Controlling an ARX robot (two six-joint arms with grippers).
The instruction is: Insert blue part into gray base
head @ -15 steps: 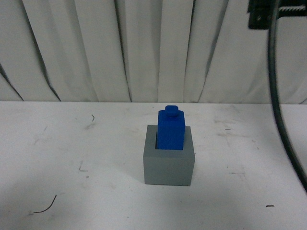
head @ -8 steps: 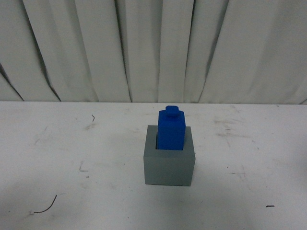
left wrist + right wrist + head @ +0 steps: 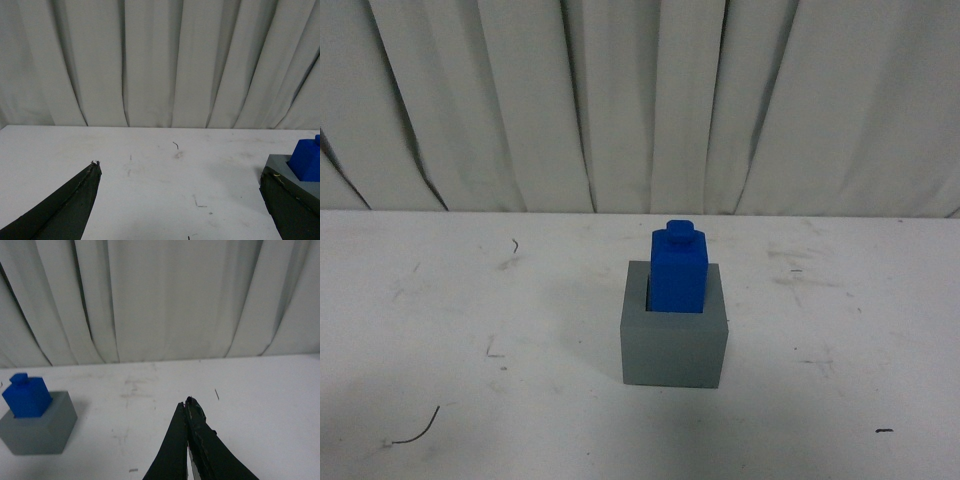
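Observation:
The blue part (image 3: 677, 270) stands upright in the square recess of the gray base (image 3: 674, 345) at the middle of the white table, its knob on top. Neither arm shows in the front view. In the left wrist view my left gripper (image 3: 180, 172) is open and empty, with the gray base (image 3: 282, 167) and blue part (image 3: 307, 160) beside its one finger. In the right wrist view my right gripper (image 3: 186, 402) is shut on nothing, well apart from the blue part (image 3: 26, 396) and gray base (image 3: 40, 427).
The white table (image 3: 470, 330) is scuffed, with small dark marks and a thin dark thread (image 3: 415, 430) near the front left. A pleated white curtain (image 3: 640, 100) closes off the back edge.
A dark cable and black arm part at the upper right of the front view have left the picture. The blue part and gray base have not moved.

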